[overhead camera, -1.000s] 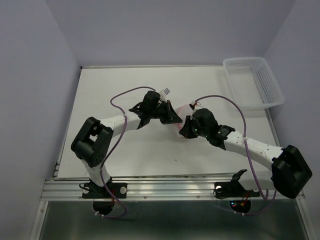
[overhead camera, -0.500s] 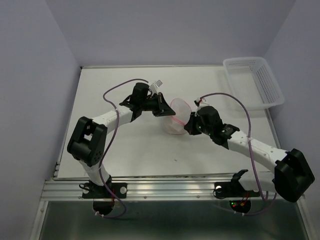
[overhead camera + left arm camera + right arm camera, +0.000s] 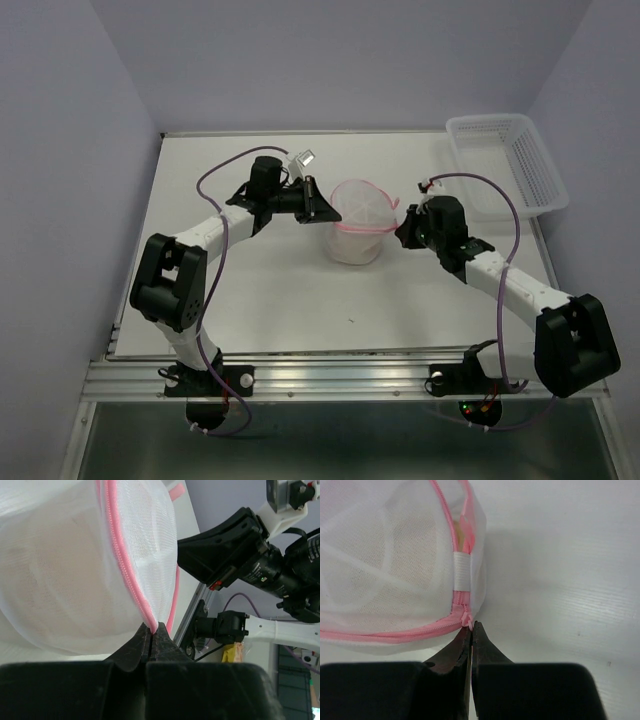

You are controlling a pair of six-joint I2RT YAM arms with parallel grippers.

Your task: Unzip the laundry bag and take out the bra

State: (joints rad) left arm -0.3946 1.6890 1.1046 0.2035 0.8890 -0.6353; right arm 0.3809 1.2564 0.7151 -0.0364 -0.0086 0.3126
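The small round white mesh laundry bag (image 3: pixel 355 228) sits mid-table, soft beige bra (image 3: pixel 405 545) inside; with my left gripper (image 3: pixel 150 632) clenched on its pink trim (image 3: pixel 122 565) and right gripper (image 3: pixel 471 630) pinching the zipper pull (image 3: pixel 466 620), I'd drag the pull steadily along the track.

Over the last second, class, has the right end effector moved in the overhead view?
Yes. The right end effector has shifted rightward and slightly up the picture, ending closer to the fixed white basket.
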